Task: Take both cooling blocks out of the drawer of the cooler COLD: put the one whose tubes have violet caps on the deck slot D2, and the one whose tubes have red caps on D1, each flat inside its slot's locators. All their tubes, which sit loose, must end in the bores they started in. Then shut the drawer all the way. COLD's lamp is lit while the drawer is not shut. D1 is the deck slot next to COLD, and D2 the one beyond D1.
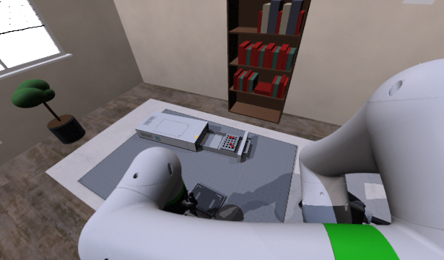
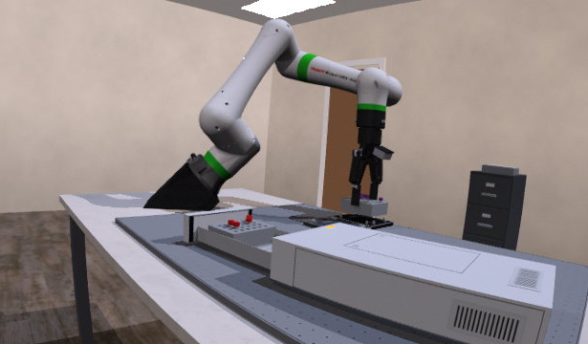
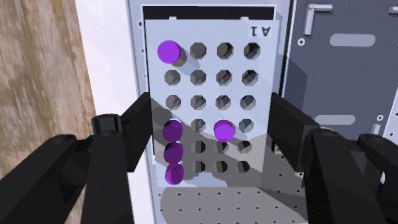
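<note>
The gripper (image 2: 366,195) (image 3: 209,108) pinches the violet-capped block (image 2: 365,206) (image 3: 210,95) by its sides, probably so the loose tubes in it stay upright.

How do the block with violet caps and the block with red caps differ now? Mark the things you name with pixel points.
The violet-capped block (image 2: 365,207) (image 3: 210,90) is held by the gripper (image 2: 365,203) (image 3: 209,108); the red-capped block (image 1: 229,143) (image 2: 242,229) sits in the open drawer. Violet caps top the first block's tubes, red caps the second's. Both are grey with rows of bores.
</note>
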